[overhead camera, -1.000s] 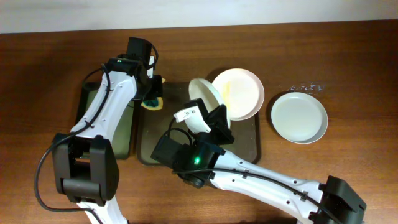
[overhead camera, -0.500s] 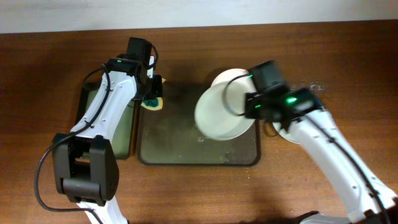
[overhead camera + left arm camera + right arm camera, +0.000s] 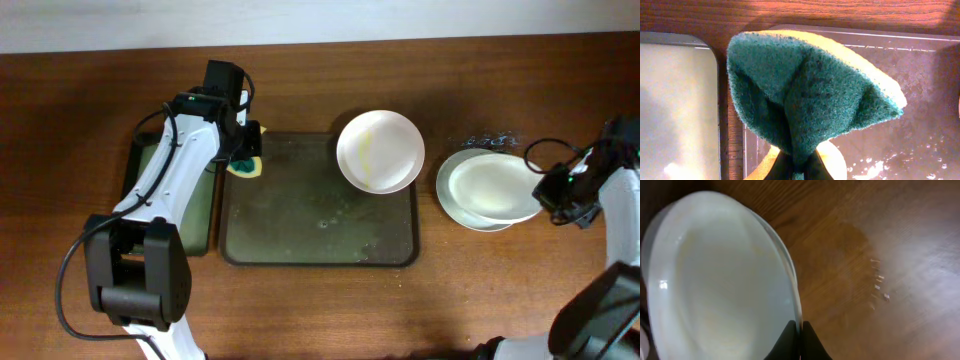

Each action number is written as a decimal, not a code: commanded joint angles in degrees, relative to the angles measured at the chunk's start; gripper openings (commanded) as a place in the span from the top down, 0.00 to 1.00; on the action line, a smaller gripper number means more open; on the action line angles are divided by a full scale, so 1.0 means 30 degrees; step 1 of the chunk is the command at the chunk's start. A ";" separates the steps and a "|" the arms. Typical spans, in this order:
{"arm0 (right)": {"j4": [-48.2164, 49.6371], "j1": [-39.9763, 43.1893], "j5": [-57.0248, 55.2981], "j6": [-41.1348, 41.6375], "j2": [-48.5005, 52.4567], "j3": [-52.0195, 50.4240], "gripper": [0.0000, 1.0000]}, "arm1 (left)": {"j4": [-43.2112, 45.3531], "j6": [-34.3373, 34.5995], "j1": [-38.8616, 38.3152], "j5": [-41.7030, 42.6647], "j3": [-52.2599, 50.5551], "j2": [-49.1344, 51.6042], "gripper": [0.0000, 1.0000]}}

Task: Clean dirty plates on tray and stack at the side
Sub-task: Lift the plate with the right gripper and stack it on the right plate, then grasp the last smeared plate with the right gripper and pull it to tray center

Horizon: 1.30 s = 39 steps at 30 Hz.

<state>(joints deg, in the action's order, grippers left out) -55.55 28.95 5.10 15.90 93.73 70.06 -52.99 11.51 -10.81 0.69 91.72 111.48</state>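
A white plate (image 3: 379,150) with a yellowish smear lies on the far right corner of the dark brown tray (image 3: 300,230). To the right, on the table, a clean plate (image 3: 462,208) lies under a second plate (image 3: 490,187), which my right gripper (image 3: 550,192) is shut on at its right rim. In the right wrist view the fingers (image 3: 800,335) pinch that plate's rim (image 3: 720,275). My left gripper (image 3: 243,150) is shut on a green and yellow sponge (image 3: 810,95) over the tray's far left corner.
A narrower black tray (image 3: 150,190) with a greenish inside lies left of the brown tray, also in the left wrist view (image 3: 675,105). Water drops (image 3: 490,140) spot the table behind the stacked plates. The brown tray's surface is wet.
My right arm has carried a plate from above the tray rightwards and brought it onto the plate lying on the table. The left arm and sponge have not moved.
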 commanded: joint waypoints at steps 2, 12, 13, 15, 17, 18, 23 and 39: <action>0.1071 -0.0372 0.1355 -0.0226 0.0969 -0.0678 0.81 | 0.0022 -0.0291 0.0036 0.0219 0.0321 -0.0525 1.00; 0.0561 -0.3468 0.1960 -0.0721 0.1166 0.1362 0.32 | 0.0073 -0.0299 0.0036 0.0226 0.0321 -0.0525 1.00; 0.0138 -0.3730 0.2076 -0.0721 0.1158 0.1894 0.32 | 0.0066 -0.0299 0.0036 0.0226 0.0321 -0.0525 1.00; -0.0874 -0.4481 0.2433 -0.0729 0.1129 0.3075 0.32 | -0.0015 -0.0299 0.0036 0.0226 0.0321 -0.0525 1.00; -0.1158 -0.5333 0.3577 -0.0729 0.1129 0.3344 0.26 | -0.0087 -0.0299 0.0036 0.0226 0.0299 -0.0525 1.00; -0.1158 -0.5719 0.3985 -0.0721 0.1137 0.3322 0.26 | -0.0117 -0.0299 0.0036 0.0226 0.0299 -0.0525 1.00; -0.1129 -0.7686 0.4146 -0.0648 0.1137 0.3271 0.25 | -0.0182 -0.0299 0.0036 0.0226 0.0299 -0.0525 1.00; -0.0022 -1.1198 0.1581 0.2353 0.2550 0.3140 0.32 | -0.0248 -0.0299 0.0029 0.0219 0.0299 -0.0525 1.00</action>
<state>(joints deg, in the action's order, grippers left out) -55.86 -3.29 10.85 20.99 98.74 79.29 -53.58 11.51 -10.81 0.69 91.72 111.48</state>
